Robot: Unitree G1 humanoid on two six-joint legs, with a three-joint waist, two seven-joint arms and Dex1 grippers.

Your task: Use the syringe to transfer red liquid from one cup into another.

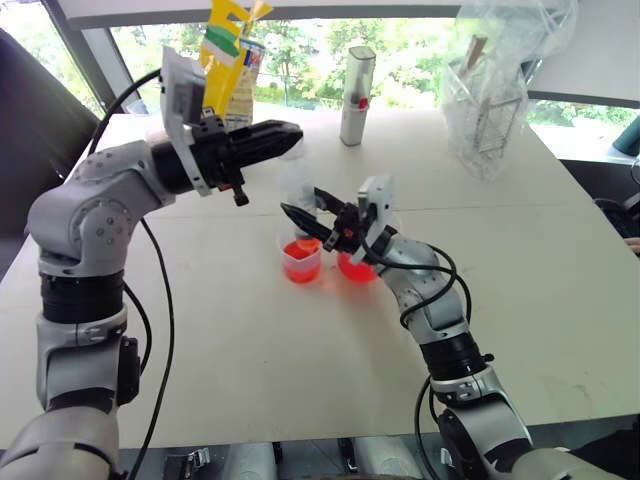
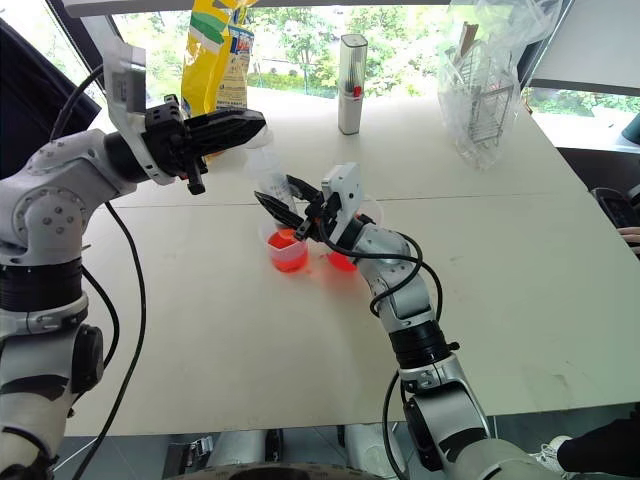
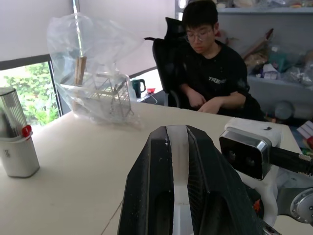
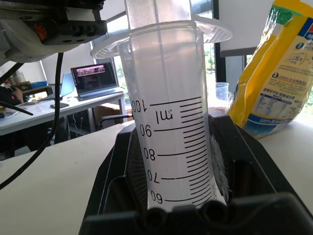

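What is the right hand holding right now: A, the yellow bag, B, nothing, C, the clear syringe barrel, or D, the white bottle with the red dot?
C: the right hand is closed around the syringe, its graduated barrel standing up between the black fingers.

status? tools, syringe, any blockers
Right tool shut on syringe barrel, tip over small cup. Left tool shut on plunger top. Big cup beside it. Nothing in the way.
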